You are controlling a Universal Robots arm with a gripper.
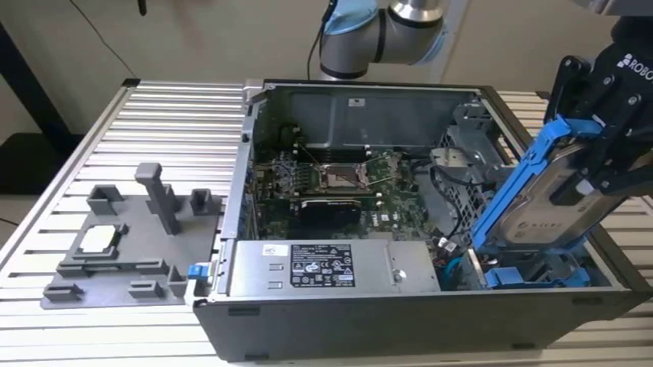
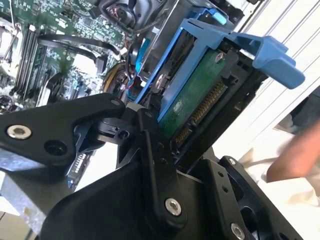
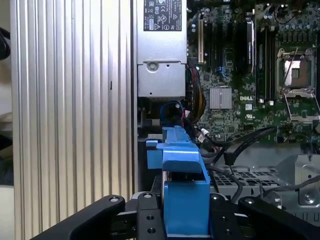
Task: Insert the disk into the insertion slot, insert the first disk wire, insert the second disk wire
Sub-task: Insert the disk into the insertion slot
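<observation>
Items as you see them, from the exterior view's left to its right. Desk [image 1: 173, 115]: slatted metal top, carrying everything listed below. Fixture [image 1: 122, 245]: grey moulded holder on the desk, well apart from the work; its recesses suggest it is there to park parts. Case [image 1: 408, 325]: lies on its side with the panel off, so you reach the bays from above. Power supply [image 1: 316, 267]: silver box along the near wall. Board [image 1: 337, 180]: flat on the case floor, socket bare. Cables [image 3: 245, 142]: black leads lying loose over the board beside the cage, with no end on the disk, so neither wire step shows as done. Slot [image 1: 461, 210]: bay of the grey perforated cage at the case's right end, judged unfilled since the disk is outside it. Second carrier [image 1: 536, 277]: blue, seated low in the cage, just beside the disk's lower end. Disk [image 1: 551, 206]: silver drive in its blue frame, held steeply tilted above the cage. Its lower end dips into the case near the slot and its handle end is high; the tilt looks meant to lead one edge in first. Gripper [image 1: 589, 164]: closed on the disk, fingers on either side of the frame's upper part, which leaves the entering end free.
</observation>
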